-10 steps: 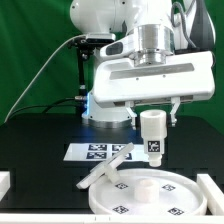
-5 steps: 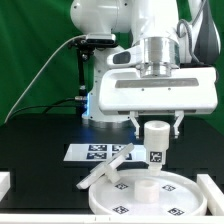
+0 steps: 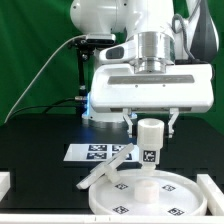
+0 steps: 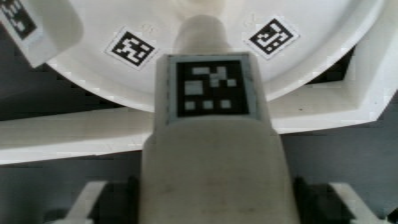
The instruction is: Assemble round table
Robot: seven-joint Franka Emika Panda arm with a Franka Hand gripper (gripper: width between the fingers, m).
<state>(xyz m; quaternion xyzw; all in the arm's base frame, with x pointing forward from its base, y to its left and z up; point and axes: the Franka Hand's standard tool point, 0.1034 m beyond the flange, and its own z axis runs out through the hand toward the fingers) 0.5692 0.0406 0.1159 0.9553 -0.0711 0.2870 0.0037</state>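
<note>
My gripper [image 3: 152, 124] is shut on the thick white cylindrical leg [image 3: 150, 141] and holds it upright in the air. The leg hangs just above the raised hub [image 3: 146, 185] at the centre of the large rimmed round disc [image 3: 108, 201], which lies flat at the table's front. In the wrist view the tagged leg [image 4: 214, 120] fills the middle between my fingers [image 4: 80, 203], with the disc [image 4: 151, 35] beyond it. The cross-shaped foot piece [image 3: 104, 170] leans on the disc's rim on the exterior view's left.
The marker board [image 3: 98, 152] lies flat behind the disc. White blocks stand at the front edge on the exterior view's left [image 3: 5, 186] and right [image 3: 216, 186]. The robot base [image 3: 100, 105] stands at the back before a green backdrop.
My gripper has come down with the leg, bringing it closer to the disc's hub, and has shifted a little toward the exterior view's left. The disc and foot piece have not moved.
</note>
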